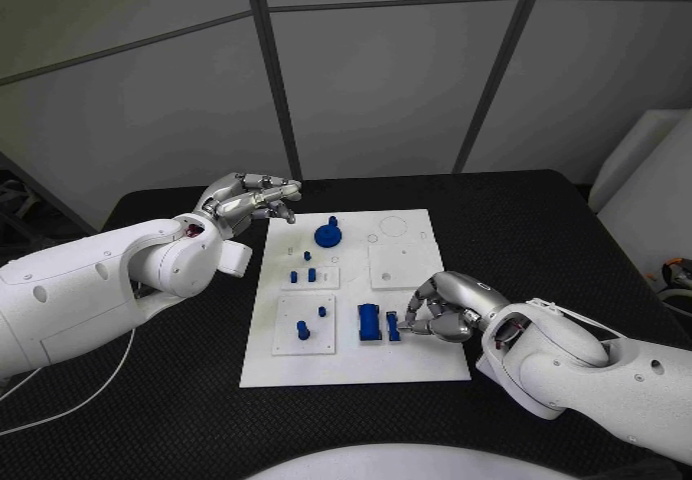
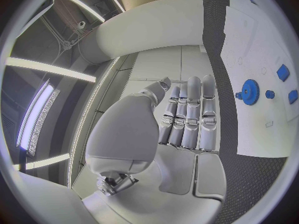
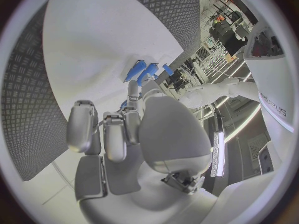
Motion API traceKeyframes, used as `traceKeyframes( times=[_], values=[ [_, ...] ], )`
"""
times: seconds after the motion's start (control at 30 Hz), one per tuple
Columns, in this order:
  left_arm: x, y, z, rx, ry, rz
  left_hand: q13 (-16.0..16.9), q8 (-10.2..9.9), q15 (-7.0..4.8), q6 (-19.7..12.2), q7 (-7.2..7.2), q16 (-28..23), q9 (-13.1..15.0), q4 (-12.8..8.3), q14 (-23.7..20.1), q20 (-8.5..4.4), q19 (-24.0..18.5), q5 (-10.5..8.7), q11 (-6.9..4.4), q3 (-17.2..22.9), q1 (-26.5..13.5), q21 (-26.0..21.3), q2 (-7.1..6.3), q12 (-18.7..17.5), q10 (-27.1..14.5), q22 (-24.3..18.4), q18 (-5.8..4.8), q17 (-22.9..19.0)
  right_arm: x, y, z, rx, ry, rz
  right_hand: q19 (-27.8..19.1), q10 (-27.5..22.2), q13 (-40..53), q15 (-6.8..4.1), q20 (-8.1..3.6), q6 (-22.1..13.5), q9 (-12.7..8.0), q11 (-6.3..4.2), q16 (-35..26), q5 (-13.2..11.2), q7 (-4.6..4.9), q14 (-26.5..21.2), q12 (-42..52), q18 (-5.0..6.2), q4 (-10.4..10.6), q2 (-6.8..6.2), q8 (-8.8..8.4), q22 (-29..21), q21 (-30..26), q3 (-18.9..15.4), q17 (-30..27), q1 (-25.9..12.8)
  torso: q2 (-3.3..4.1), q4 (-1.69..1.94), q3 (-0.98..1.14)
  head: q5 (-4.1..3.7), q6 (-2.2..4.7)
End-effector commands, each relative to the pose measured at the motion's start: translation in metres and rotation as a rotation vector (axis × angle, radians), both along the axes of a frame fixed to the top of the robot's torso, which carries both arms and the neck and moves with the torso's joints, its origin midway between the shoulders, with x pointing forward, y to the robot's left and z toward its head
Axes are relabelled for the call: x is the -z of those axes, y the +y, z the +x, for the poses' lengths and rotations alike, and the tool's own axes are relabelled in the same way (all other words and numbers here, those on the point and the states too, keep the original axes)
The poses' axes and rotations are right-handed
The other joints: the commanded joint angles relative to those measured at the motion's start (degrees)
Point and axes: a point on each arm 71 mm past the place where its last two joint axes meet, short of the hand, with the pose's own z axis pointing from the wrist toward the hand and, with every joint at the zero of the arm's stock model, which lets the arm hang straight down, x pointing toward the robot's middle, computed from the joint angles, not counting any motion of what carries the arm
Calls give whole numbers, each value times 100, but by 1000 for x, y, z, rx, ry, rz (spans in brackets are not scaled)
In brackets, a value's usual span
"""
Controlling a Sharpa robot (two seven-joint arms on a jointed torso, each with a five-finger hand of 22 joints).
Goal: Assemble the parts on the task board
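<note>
The white task board [image 1: 411, 365] lies in the middle of the black table. My right hand [image 1: 447, 308] rests over its near right part and touches a narrow blue piece [image 1: 392, 326] with its fingertips, next to a larger blue block [image 1: 369, 322]. In the right wrist view a bit of that narrow blue piece [image 3: 124, 104] shows beside the fingertips of my right hand [image 3: 134, 129]. A blue gear [image 1: 329, 236] stands at the far end, and small blue pegs [image 1: 303, 275] stand in the board's left column. My left hand [image 1: 253, 198] hovers off the far left corner with its fingers curled and nothing in it.
In the left wrist view the blue gear [image 2: 250, 91] and small blue pegs [image 2: 269, 93] lie on the board [image 2: 261, 45] beside my left hand [image 2: 187, 119]. Bare black table [image 1: 548, 230] surrounds the board. Grey wall panels stand behind the table.
</note>
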Motion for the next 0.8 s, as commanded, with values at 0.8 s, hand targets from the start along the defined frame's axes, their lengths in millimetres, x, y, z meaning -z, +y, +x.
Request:
traceKeyframes(
  times=[0.8],
  values=[
    [-1, 0, 0, 9, -5, -5, -7, -22, 6, -41, -8, -15, -3, 4, -37, 9, 25, 15, 6, -34, 0, -34, 41, 20, -44, -5, -15, -8, 8, 7, 3, -30, 41, -65, 31, 71, 557, -38, -1, 29, 9, -3, 34, -10, -22, 570, -15, -59, 0, -20, 47, 170, 35, -32, 1450, 30, 6, 9, 5, 13, -2]
  ],
)
